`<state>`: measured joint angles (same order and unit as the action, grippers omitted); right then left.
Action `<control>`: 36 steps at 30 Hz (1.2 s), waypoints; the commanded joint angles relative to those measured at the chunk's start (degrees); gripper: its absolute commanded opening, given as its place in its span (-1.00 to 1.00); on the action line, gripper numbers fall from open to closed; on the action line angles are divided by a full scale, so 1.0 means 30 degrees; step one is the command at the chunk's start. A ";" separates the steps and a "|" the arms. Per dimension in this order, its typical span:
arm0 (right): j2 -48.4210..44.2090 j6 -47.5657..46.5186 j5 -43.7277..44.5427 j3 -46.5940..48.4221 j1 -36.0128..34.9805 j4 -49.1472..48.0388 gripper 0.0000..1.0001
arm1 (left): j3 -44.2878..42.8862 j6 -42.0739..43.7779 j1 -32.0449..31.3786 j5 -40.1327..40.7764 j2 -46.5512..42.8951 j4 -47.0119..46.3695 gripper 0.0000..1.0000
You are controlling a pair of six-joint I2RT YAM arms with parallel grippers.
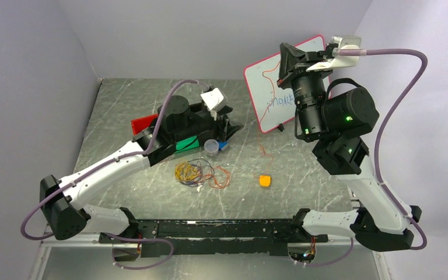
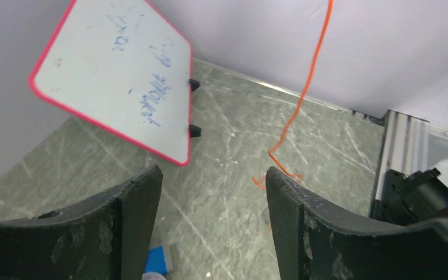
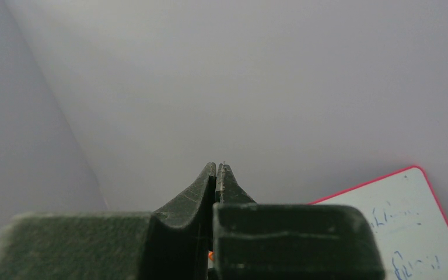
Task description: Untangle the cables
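A loose tangle of cables (image 1: 198, 173), yellow, orange and dark, lies on the table in front of the left arm. One thin orange cable (image 1: 266, 153) rises from the table up to my right gripper (image 1: 284, 55), which is held high in front of the whiteboard. In the right wrist view the right gripper (image 3: 217, 167) is shut, with a bit of orange cable (image 3: 210, 255) between its jaws. The left wrist view shows the same orange cable (image 2: 303, 93) hanging down to the table. My left gripper (image 1: 227, 125) is open and empty (image 2: 213, 175), well above the table behind the tangle.
A red-framed whiteboard (image 1: 268, 99) stands at the back right, also in the left wrist view (image 2: 122, 76). A small clear cup (image 1: 211, 147), a blue piece (image 1: 223, 146), a green piece (image 1: 186, 143) and a red piece (image 1: 143, 123) lie by the left arm. An orange block (image 1: 265, 180) lies mid-table.
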<state>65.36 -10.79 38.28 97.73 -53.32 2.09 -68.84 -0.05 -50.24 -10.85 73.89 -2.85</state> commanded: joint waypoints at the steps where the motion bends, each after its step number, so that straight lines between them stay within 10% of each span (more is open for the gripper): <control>1: -0.0427 0.1046 -0.0921 0.0553 0.0004 0.0448 -1.00 | -0.1461 0.0647 -0.0070 -0.3615 0.0875 -0.0898 0.41; 36: -0.0225 0.2356 -0.2028 0.0705 -0.0004 0.1175 -1.00 | -0.1281 -0.0040 -0.0070 -0.6841 0.1861 -0.1785 0.33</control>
<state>65.12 -4.67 33.15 98.59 -53.32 5.08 -71.64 0.19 -50.24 -30.96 79.42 -4.89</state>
